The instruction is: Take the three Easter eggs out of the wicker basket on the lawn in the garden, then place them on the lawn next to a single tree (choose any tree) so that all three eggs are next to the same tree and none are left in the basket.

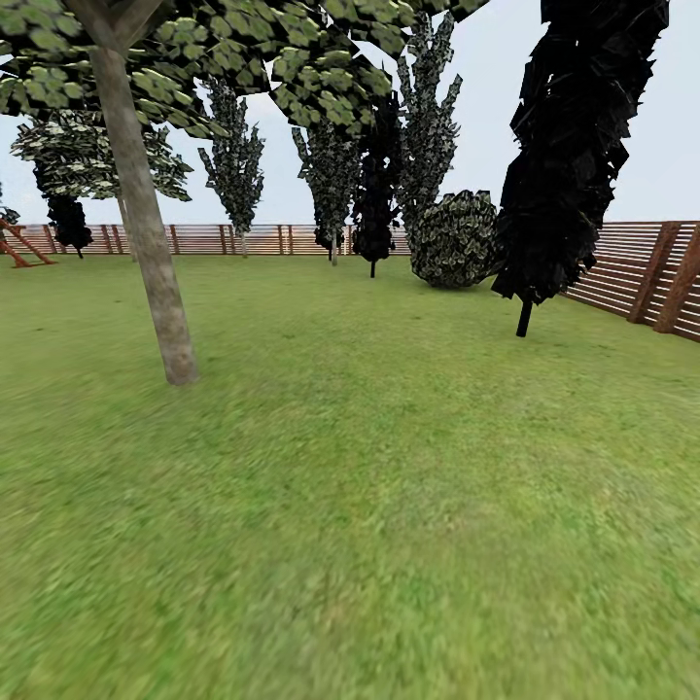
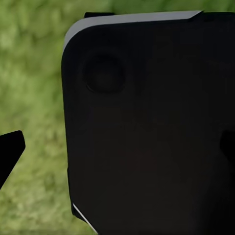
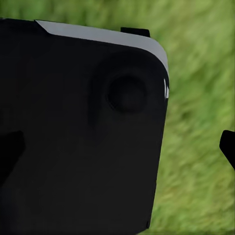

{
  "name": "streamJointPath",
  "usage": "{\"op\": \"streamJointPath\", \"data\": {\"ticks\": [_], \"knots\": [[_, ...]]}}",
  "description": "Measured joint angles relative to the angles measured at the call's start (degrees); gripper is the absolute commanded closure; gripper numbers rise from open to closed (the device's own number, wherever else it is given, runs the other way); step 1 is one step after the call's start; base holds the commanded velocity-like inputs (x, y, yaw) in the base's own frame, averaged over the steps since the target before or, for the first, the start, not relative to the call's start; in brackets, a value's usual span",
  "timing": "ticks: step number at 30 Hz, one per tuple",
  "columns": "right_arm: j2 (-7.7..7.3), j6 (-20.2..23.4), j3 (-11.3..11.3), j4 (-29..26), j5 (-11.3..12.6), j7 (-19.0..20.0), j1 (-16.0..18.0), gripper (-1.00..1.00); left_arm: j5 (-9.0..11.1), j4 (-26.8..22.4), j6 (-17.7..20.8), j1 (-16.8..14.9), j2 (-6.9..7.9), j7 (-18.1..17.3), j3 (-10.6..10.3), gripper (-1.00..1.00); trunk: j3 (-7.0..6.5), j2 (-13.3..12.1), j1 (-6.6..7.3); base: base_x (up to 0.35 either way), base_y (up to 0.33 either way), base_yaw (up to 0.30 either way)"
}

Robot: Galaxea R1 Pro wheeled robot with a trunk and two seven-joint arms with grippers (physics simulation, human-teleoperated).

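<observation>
- The head view looks across the lawn (image 1: 369, 506), broad and green, stretching to a brown slatted fence (image 1: 632, 272) at the back and right.
- The tree (image 1: 146, 233) with a grey-beige trunk stands left of centre, leaning slightly, its leafy canopy spreading overhead.
- Dark slim conifers (image 1: 569, 146) rise at the right and centre back, with a round bush (image 1: 455, 239) between them near the fence.
- In the left wrist view, a large black rounded body (image 2: 147, 132) covers most of the grass; one dark tip of the left fingers (image 2: 10, 149) shows at the edge, the other hardly, so their state cannot be told.
- In the right wrist view, a similar black body (image 3: 78, 132) hangs over blurred grass; a dark tip of the right fingers (image 3: 227, 147) shows, and whether they are open or closed cannot be told.
</observation>
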State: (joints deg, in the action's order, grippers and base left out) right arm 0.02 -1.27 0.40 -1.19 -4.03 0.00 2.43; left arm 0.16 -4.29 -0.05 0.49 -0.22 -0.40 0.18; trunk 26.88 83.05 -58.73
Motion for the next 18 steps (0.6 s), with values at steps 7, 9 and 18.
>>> {"op": "streamJointPath", "data": {"ticks": [7, 9, 18], "knots": [[0.03, 0.10, -0.04, 0.01, 0.10, -0.02, 0.01, -1.00, 0.00, 0.01, 0.03, 0.00, 0.00, 0.01, -0.03, -1.00, 0.00, 0.00, 0.00, 0.000, 0.000, 0.000], [0.09, 0.05, -0.04, 0.04, 0.08, -0.05, 0.00, -1.00, 0.00, 0.01, 0.04, 0.02, 0.01, 0.01, -0.03, -1.00, 0.00, 0.00, 0.00, 0.000, 0.000, 0.000], [0.15, 0.18, -0.01, 0.37, -0.61, 0.04, 0.01, -1.00, 0.00, 0.01, 0.03, 0.00, 0.03, 0.01, 0.05, -1.00, 0.30, 0.00, 0.00, 0.000, 0.000, 0.204]]}}
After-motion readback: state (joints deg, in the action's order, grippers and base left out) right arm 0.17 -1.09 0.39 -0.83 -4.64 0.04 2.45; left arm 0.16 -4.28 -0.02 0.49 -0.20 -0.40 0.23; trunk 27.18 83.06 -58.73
